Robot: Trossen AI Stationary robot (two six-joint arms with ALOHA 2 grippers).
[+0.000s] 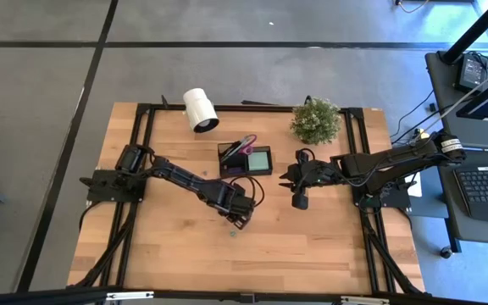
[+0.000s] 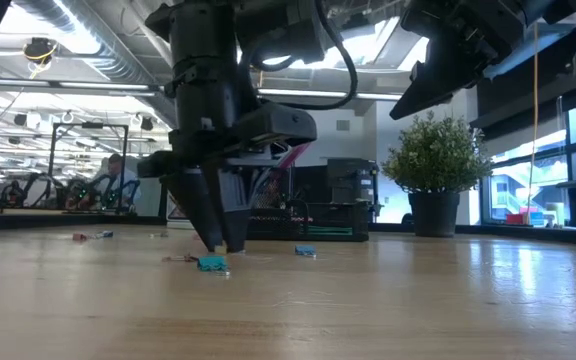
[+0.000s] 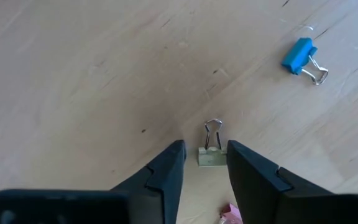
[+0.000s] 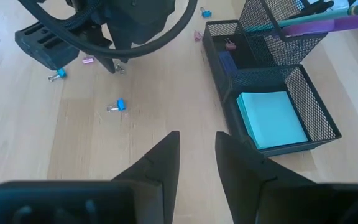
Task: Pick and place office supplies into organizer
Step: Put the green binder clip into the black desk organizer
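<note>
My left gripper (image 3: 206, 152) is open and points down at the table, its fingertips (image 2: 218, 240) close to the wood. A small pale green binder clip (image 3: 211, 155) lies flat between the fingers with a narrow gap on each side. A blue binder clip (image 3: 300, 55) lies farther off on the wood. The black mesh organizer (image 1: 246, 158) stands behind, with purple-handled scissors (image 4: 316, 25) and pens in its taller section and a mint-green sticky pad (image 4: 272, 118) in its lower compartment. My right gripper (image 4: 197, 146) is open and hovers right of the organizer.
A white cylinder (image 1: 200, 110) and a small potted plant (image 1: 316, 120) sit near the table's far edge. Several more small clips lie scattered on the wood, among them a pink piece (image 3: 230, 213) and another blue clip (image 4: 118, 106). Bare wood stretches toward the near edge.
</note>
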